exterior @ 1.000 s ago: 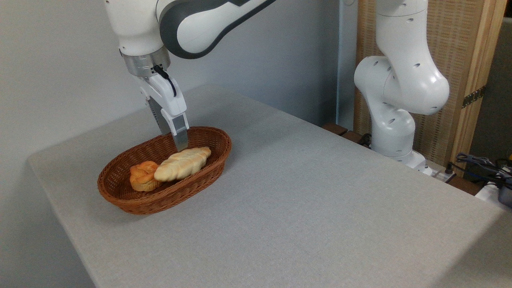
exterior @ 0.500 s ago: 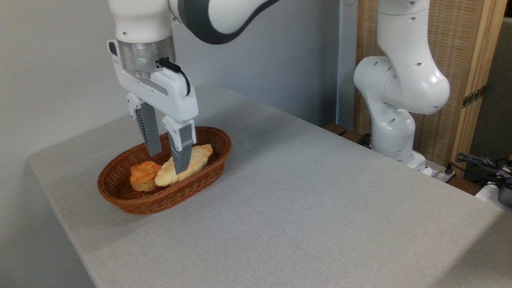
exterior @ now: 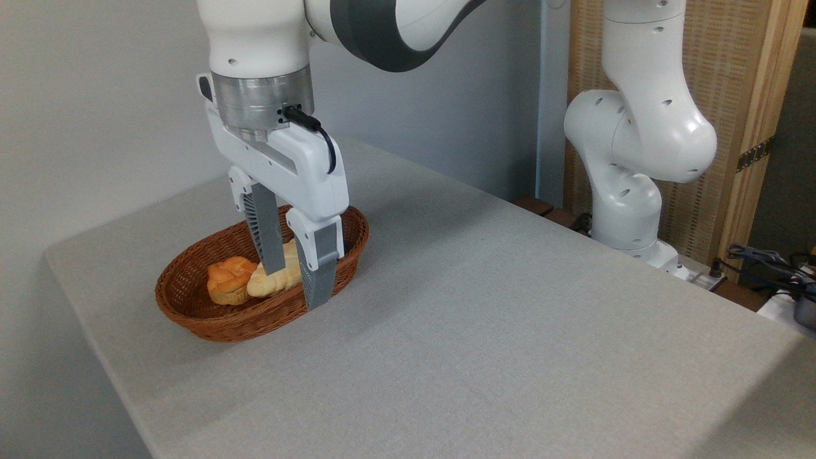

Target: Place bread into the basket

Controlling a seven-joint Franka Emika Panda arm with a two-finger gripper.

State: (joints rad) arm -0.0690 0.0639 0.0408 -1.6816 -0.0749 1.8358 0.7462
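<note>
bread (exterior: 275,282) lying inside basket (exterior: 210,319), one end against the small bun (exterior: 228,279), partly hidden behind the fingers. gripper (exterior: 294,285) above the table in front of the basket, jaws apart, holding nothing. basket sits on the grey table (exterior: 510,331) near its left end

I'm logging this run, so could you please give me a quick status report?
Gripper open, empty, above the table in front of the basket. Braided loaf lying in basket beside knotted bun. Nothing in the way.
</note>
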